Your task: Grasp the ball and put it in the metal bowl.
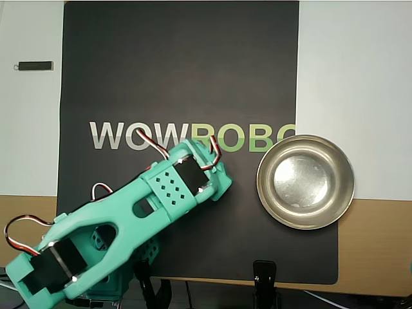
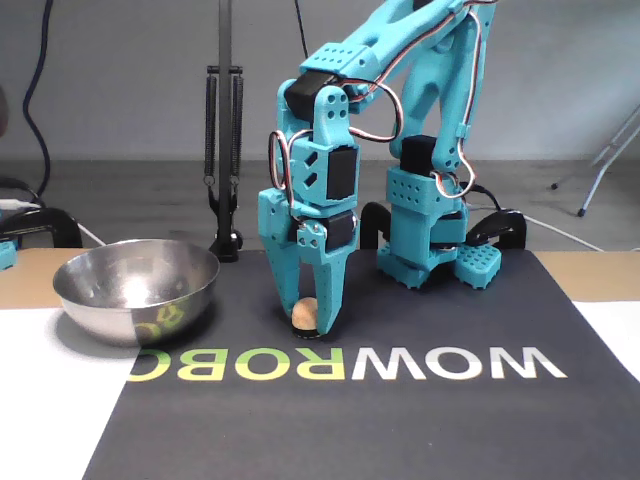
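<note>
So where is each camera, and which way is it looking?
Overhead view: hangs above the table and looks straight down on the mat and bowl; the arm shows from its top, hiding the gripper and ball.
Fixed view: stands low at the table's far side, facing the arm's front; it shows most of the arm, the gripper pointing down around the ball, and the bowl at left.
Both share the bowl, the mat's letters and the arm.
</note>
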### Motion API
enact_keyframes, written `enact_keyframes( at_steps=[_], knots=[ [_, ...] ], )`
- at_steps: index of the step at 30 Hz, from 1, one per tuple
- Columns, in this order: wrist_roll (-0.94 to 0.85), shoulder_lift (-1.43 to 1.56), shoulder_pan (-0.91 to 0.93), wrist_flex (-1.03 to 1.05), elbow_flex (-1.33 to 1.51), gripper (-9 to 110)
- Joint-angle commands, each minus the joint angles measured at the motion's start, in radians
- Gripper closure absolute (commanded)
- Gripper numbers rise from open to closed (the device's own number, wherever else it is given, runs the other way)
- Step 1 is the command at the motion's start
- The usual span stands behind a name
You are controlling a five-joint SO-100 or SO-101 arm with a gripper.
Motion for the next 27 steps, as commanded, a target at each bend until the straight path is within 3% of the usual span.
enact_keyframes(
  at_steps=[1, 27],
  knots=[
    [0.008, 0.014, 0.003, 0.025, -0.063, 77],
    [0.008, -0.002, 0.107, 0.600, -0.523, 77]
  ],
)
